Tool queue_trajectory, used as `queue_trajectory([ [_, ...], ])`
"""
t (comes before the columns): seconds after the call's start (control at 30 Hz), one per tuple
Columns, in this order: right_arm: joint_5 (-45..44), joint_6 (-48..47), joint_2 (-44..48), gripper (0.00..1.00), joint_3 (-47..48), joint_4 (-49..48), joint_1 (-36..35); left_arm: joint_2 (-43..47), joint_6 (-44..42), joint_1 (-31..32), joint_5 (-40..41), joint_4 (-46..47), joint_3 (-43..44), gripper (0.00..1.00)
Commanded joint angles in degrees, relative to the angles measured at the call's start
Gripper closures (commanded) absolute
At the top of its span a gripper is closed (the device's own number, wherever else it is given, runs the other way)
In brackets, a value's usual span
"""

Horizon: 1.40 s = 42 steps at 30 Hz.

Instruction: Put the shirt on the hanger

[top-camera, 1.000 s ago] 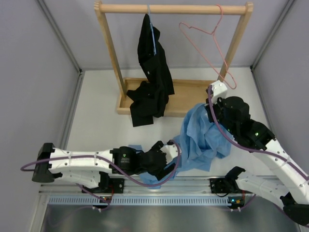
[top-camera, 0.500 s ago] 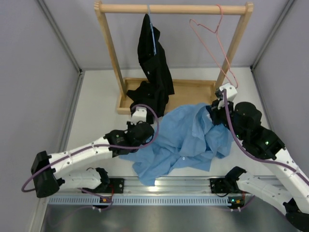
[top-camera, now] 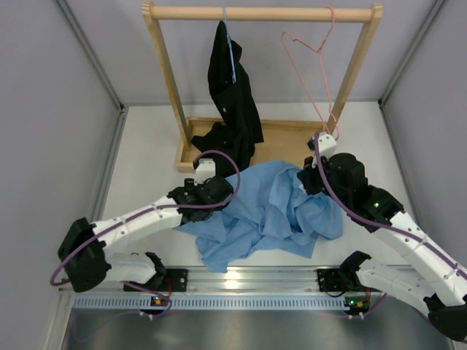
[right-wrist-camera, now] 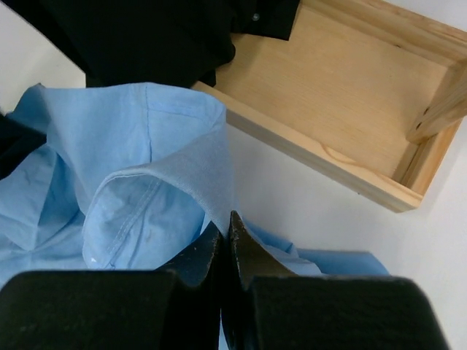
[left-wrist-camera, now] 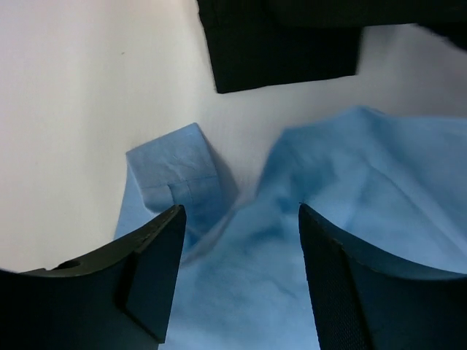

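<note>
The light blue shirt point(top-camera: 270, 211) lies crumpled on the table between the arms. My right gripper point(top-camera: 308, 179) is shut on a fold of its collar point(right-wrist-camera: 175, 182), at the shirt's right back edge. My left gripper point(top-camera: 213, 184) is open over the shirt's left back edge; blue fabric point(left-wrist-camera: 241, 277) lies below its spread fingers, untouched as far as I can see. The pink wire hanger point(top-camera: 310, 69) hangs from the right end of the wooden rail, above and behind my right gripper.
A wooden rack point(top-camera: 263, 13) stands at the back with a tray base point(right-wrist-camera: 350, 109). A black garment point(top-camera: 232, 95) hangs on a thin blue hanger at the rail's left and drapes into the tray, close behind my left gripper point(left-wrist-camera: 281, 44).
My left arm swung from the shirt's front edge to its back left edge. The shirt has been spread wider across the table. The pink hanger has swung back toward hanging straight.
</note>
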State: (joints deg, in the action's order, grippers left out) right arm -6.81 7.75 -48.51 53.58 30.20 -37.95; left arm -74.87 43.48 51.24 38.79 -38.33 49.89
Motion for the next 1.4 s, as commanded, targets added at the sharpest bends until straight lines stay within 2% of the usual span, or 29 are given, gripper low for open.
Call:
queue_trajectory([
  [0.0, -3.47, 4.20, -1.23, 1.00, -0.06, -4.53, 0.60, 11.21, 0.46, 3.15, -0.73, -0.87, 3.11, 0.32],
  [0.07, -3.91, 4.64, -2.46, 1.00, 0.03, -4.62, 0.60, 18.40, 0.03, 8.94, -1.25, 1.40, 3.46, 0.26],
  [0.1, -3.91, 4.73, -2.64, 1.00, 0.21, -4.62, 0.60, 20.18, -1.63, 11.05, -2.73, 7.24, 3.11, 0.23],
  [0.13, -3.48, 4.82, -2.99, 1.00, 0.21, -4.71, 0.60, 21.16, -5.74, 14.64, -5.45, 11.13, 2.67, 0.22],
  [0.17, -3.13, 4.91, -3.17, 1.00, 0.38, -4.97, 0.60, 21.60, -7.69, 16.07, -12.26, 15.00, 1.80, 0.22],
  [0.23, -2.16, 4.91, -3.08, 1.00, 0.65, -5.15, 0.60, 18.38, -12.26, 18.35, -18.54, 24.56, 1.44, 0.22],
  [0.27, -1.55, 4.91, -2.99, 1.00, 0.99, -5.23, 0.60, 16.62, -13.41, 18.97, -20.22, 25.92, 2.57, 0.22],
  [0.33, 0.21, 4.47, -2.64, 1.00, 1.26, -5.23, 0.69, 11.80, -17.46, 20.55, -18.93, 29.34, 3.89, 0.21],
  [0.5, 4.25, 3.15, -1.76, 1.00, 1.61, -5.23, 0.60, 6.06, -21.86, 19.78, -13.31, 42.79, 1.89, 0.18],
  [0.6, 6.28, 2.10, -1.67, 1.00, 1.53, -5.06, 0.60, 3.95, -21.95, 17.84, -15.40, 49.12, 0.57, 0.18],
  [0.83, 10.14, 1.48, -2.64, 1.00, 1.70, -4.88, 0.60, 2.01, -22.83, 14.33, -19.00, 53.44, -0.05, 0.22],
  [0.93, 11.99, 0.95, -2.20, 1.00, 1.79, -5.06, 0.60, 2.01, -21.34, 10.04, -25.84, 55.28, -1.10, 0.23],
  [0.97, 12.43, 0.87, -2.03, 1.00, 1.96, -5.15, 0.60, 2.01, -20.73, 8.89, -30.82, 56.25, -2.33, 0.25],
  [1.0, 12.52, 0.60, -1.68, 1.00, 2.05, -5.15, 0.60, 2.01, -20.11, 7.48, -33.22, 58.52, -2.95, 0.34],
  [1.13, 10.15, 0.51, -1.24, 1.00, 2.58, -5.06, 0.78, 1.83, -20.28, 7.20, -42.90, 63.18, -5.59, 0.45],
  [1.2, 9.88, 0.69, -1.23, 1.00, 3.19, -4.97, 0.95, 1.57, -20.28, 7.20, -46.15, 65.12, -7.08, 0.45],
  [1.37, 9.62, 1.30, -1.50, 1.00, 4.33, -4.97, 1.22, 1.31, -20.19, 7.20, -48.19, 69.70, -9.19, 0.44],
])
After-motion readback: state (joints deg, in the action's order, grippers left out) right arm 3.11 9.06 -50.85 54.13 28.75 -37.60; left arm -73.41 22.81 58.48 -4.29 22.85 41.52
